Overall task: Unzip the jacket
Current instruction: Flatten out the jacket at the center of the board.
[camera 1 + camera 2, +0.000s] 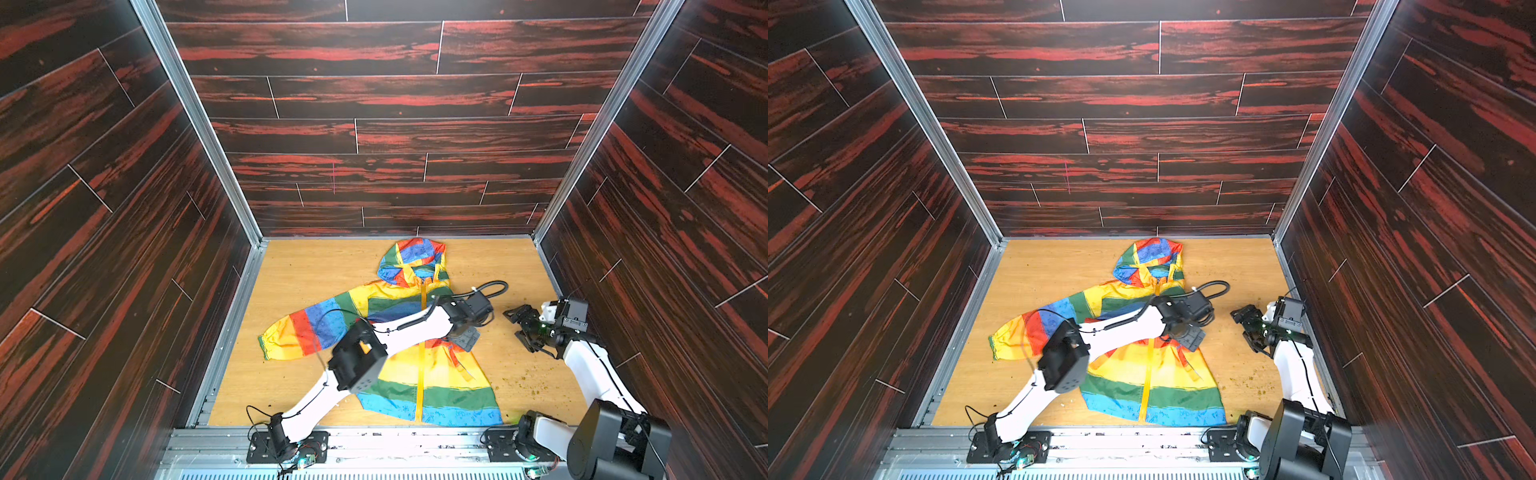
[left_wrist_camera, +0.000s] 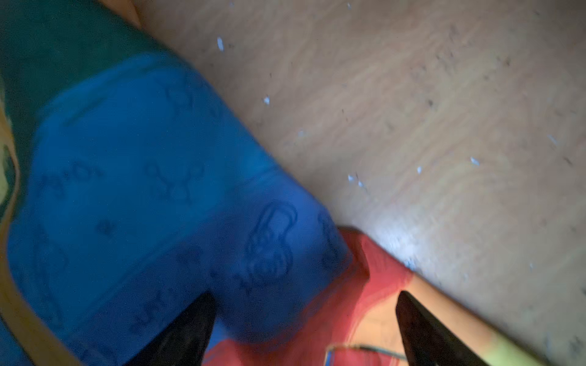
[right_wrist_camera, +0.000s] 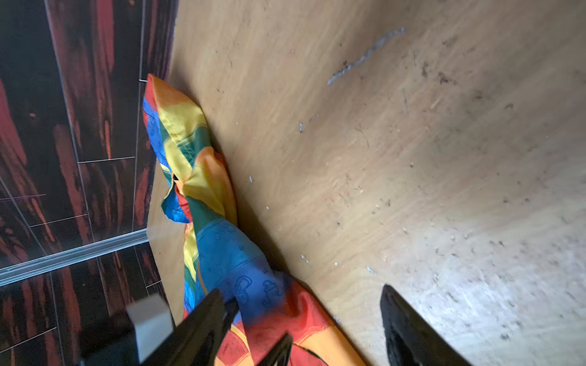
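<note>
On the table (image 1: 324, 270), at centre, the jacket (image 1: 436, 374) lies front up, hood (image 1: 411, 257) far, hem near, one sleeve (image 1: 299, 332) spread to the left. Its zipper (image 1: 420, 374) runs down the middle and looks closed where visible, though the left arm (image 1: 415, 328) crosses and hides part of it. Left gripper (image 1: 467, 336) hangs low at the jacket's right edge, fingertips (image 2: 196, 323) wide apart over blue and red cloth, clasping nothing. Right gripper (image 1: 521, 328) stands right of the jacket above bare wood, fingers (image 3: 399, 317) likewise spread and empty, with cloth just beside one of them. Unzipping has apparently not begun; the slider, presumably near the collar (image 1: 428, 279), is too small to confirm. Risks: both grippers sit off the zipper line, so closing here would pinch only loose fabric. Thin cloth with no hold at the collar would likely drag and bunch when the slider is pulled. With the left arm lying over the chest, the right gripper's approach may be blocked and the two could collide.
</note>
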Controlling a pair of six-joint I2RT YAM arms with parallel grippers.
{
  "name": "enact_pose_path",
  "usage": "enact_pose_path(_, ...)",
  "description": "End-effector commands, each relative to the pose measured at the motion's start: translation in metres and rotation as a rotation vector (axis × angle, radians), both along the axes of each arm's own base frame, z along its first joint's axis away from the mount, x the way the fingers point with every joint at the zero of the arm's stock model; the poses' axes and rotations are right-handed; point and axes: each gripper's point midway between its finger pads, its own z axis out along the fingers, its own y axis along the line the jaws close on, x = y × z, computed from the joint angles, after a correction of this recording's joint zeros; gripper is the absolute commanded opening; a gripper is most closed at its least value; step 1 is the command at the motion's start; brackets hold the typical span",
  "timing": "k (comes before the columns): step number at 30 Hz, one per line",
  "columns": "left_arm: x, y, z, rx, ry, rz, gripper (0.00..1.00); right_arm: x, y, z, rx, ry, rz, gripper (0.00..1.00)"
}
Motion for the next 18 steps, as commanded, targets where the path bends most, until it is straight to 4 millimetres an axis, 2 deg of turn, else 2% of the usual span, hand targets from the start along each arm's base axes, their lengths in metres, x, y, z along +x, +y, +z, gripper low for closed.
enact_pose_path(1, 0.001, 0.028, -0.006, 0.171, 0.0, 0.052, 0.85, -0.008, 0.004, -0.002, 0.008, 0.009, 0.019, 0.79)
enact_pose_path(4, 0.002, 0.032, -0.009, 0.208, 0.006, 0.058, 0.66, -0.007, 0.003, 0.0, 0.0, 0.007, 0.022, 0.79)
enact_pose_path(7, -0.003, 0.028, 0.001, 0.167, 0.023, 0.043, 0.46, -0.006, 0.003, 0.001, -0.01, -0.002, 0.028, 0.79)
enact_pose_path(10, -0.008, 0.017, 0.033, 0.042, 0.016, 0.009, 0.25, -0.002, 0.006, 0.007, -0.021, -0.038, 0.06, 0.79)
enact_pose_path(13, -0.019, 0.014, 0.067, -0.147, 0.046, -0.051, 0.03, 0.005, 0.025, 0.017, -0.016, -0.095, 0.146, 0.79)
enact_pose_path(15, -0.019, 0.022, 0.09, -0.287, 0.052, -0.065, 0.0, 0.008, 0.039, 0.02, -0.038, -0.109, 0.204, 0.79)
enact_pose_path(18, -0.011, 0.055, 0.112, -0.44, 0.046, -0.033, 0.0, 0.01, 0.062, 0.014, -0.052, -0.103, 0.296, 0.79)
